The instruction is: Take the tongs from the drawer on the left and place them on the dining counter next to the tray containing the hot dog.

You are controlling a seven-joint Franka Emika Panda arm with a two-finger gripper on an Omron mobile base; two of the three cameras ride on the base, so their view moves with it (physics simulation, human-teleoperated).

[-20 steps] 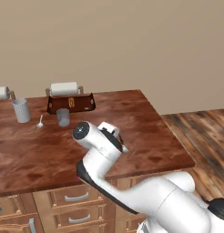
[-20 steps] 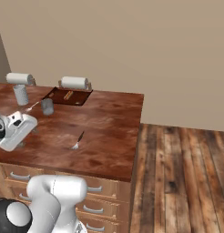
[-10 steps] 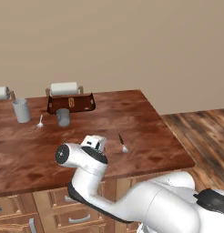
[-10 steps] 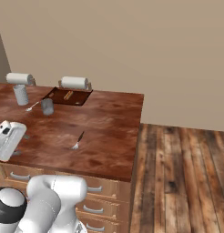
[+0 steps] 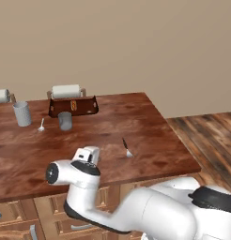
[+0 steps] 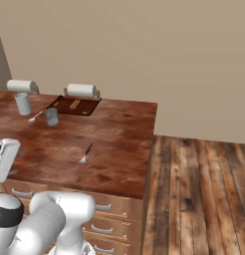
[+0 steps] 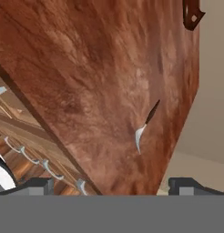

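Dining counter (image 5: 136, 122) fills the scene, glossy red-brown top over brown cabinets with silver-handled drawers (image 7: 45, 166) along the near face. Tray (image 5: 73, 106) sits at the far edge with the hot dog (image 6: 74, 104) inside it, paper-towel roll (image 5: 65, 91) just behind. Two grey cups (image 5: 22, 114) and a small spoon (image 5: 41, 125) near the tray, dark-handled spatula (image 5: 126, 148) alone mid-counter. Gripper (image 7: 109, 185) hangs by the counter's near edge, tips set wide apart, nothing between them. Tongs can't be seen, presumably inside the left drawer, all fronts look closed. Step in hand looks like reaching for that drawer: go low and left to its bar handle, square the fingers across the bar, pull straight out, don't snag the counter lip
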